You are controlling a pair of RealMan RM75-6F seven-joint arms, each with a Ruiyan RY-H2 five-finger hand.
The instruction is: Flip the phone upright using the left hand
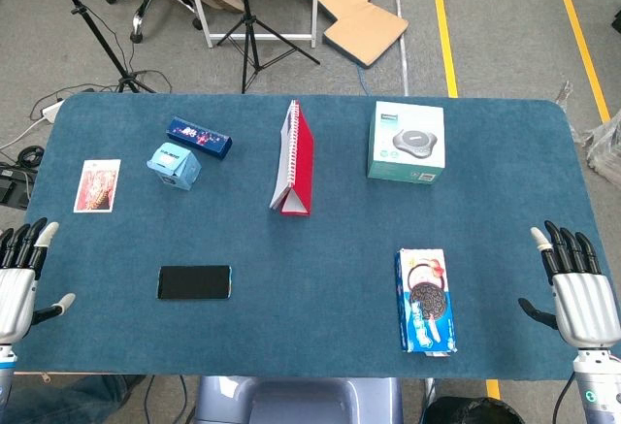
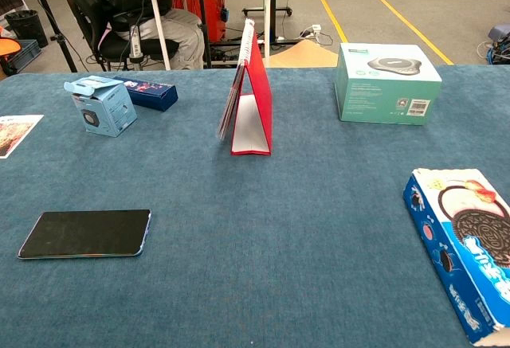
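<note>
Black phone [image 1: 194, 281] lies flat on the counter [image 1: 320, 278]; we see the left robot hand [image 1: 21, 283] apparently spread, empty, so reaching comes next.

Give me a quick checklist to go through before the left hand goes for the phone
1. Phone in view and lying flat on the table: ok.
2. Left hand empty, fingers apart, at the table's left edge: ok.
3. Path from the left hand to the phone free of objects: ok; the photo card and light blue box sit farther back.
4. Room around the phone to flip it: ok, nothing touches it.
5. Right hand out of the way at the right edge, beyond the cookie box: ok.
6. Which face of the phone is up: cannot tell, only a dark surface shows.
</note>
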